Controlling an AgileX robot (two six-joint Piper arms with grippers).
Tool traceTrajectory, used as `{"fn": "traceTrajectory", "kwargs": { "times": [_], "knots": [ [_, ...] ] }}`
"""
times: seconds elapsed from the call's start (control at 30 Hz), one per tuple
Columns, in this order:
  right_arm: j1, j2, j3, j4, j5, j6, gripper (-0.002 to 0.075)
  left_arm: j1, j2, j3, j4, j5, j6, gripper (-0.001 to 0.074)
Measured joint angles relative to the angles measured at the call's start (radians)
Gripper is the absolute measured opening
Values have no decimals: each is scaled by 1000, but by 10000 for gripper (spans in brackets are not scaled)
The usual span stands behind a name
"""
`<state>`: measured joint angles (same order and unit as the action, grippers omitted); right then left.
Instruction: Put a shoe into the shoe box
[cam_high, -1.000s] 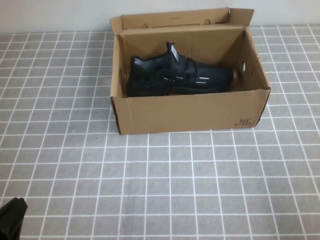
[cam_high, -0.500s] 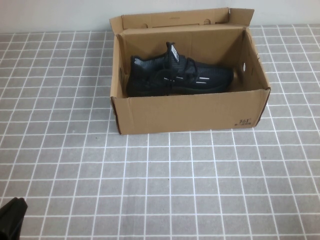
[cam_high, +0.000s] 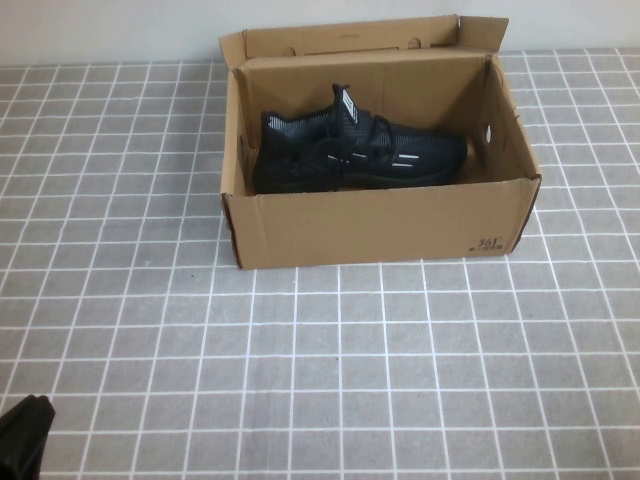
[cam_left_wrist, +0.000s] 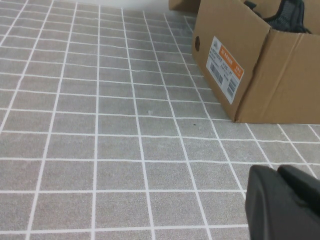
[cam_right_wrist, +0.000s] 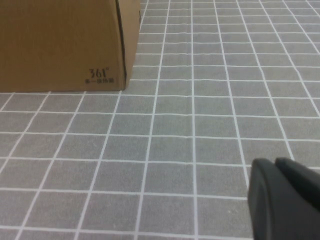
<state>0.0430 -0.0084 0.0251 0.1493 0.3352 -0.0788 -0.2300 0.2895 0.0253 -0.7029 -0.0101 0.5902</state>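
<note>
Our left gripper (cam_high: 22, 438) is parked, closed and empty, far from the shoe box (cam_high: 380, 228); the right gripper (cam_right_wrist: 285, 200) looks closed too. We see the shoe (cam_high: 355, 152) lying inside the box, lengthwise along its front wall.

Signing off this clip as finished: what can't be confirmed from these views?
- Black knit sneaker in the brown cardboard box: sole hidden by the near wall, high view.
- Left gripper: cut off by the frame edge, left wrist view.
- Right gripper: likewise, right wrist view.
</note>
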Motion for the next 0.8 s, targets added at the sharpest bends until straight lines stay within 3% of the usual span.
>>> {"fn": "traceTrajectory", "kwargs": {
  "times": [0.57, 0.8],
  "knots": [
    [0, 0, 0, 0, 0, 0, -16, 0, -2, 0, 0, 0, 0, -1],
    [0, 0, 0, 0, 2, 0, -16, 43, -114, 0, 337, -5, -103, -1]
  ]
}}
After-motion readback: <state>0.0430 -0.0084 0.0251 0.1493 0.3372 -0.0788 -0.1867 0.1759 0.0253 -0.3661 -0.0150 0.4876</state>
